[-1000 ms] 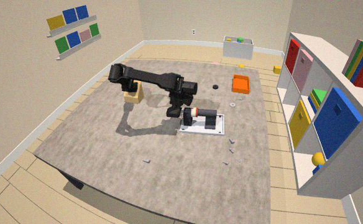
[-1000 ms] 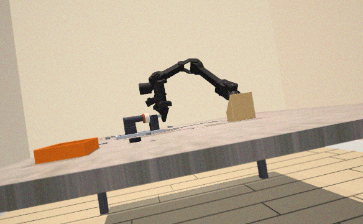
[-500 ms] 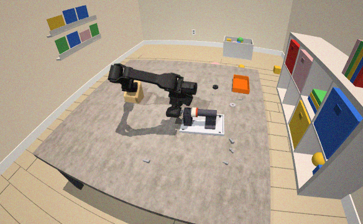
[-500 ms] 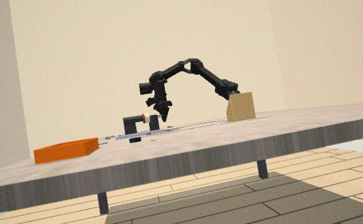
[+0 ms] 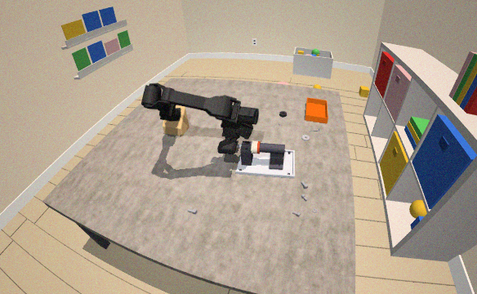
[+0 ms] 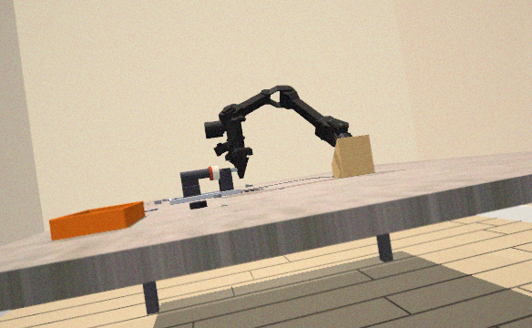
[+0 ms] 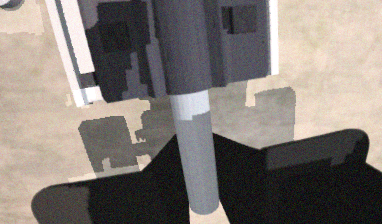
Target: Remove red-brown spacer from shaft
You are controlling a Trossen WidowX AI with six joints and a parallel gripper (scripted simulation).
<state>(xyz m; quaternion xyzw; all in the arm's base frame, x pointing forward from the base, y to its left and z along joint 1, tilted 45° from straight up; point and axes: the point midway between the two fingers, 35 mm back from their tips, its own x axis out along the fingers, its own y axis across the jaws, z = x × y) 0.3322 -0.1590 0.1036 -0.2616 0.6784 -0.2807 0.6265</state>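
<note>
My gripper [image 5: 234,147] [image 6: 241,176] [image 7: 190,138] is shut on the grey shaft [image 6: 234,169] [image 7: 196,150], whose free end sticks out of the dark near support post [image 5: 247,156] [image 6: 226,180] [image 7: 186,55]. The red-brown spacer [image 5: 258,147] [image 6: 210,173] still sits in line with the shaft, against the big dark housing block [image 5: 277,159] [image 6: 190,183]. A cream spacer [image 5: 254,147] [image 6: 216,172] is beside it, on the post's side. The shaft inside the spacers and housing is hidden. The wrist view does not show the spacers.
The assembly stands on a white base plate [image 5: 263,171] [image 6: 194,199]. An orange tray [image 5: 317,119] [image 6: 88,226], a black ring [image 5: 283,113] and a washer [image 5: 305,137] lie behind it. Small bolts [image 5: 305,184] [image 5: 192,211] lie on the table's front part.
</note>
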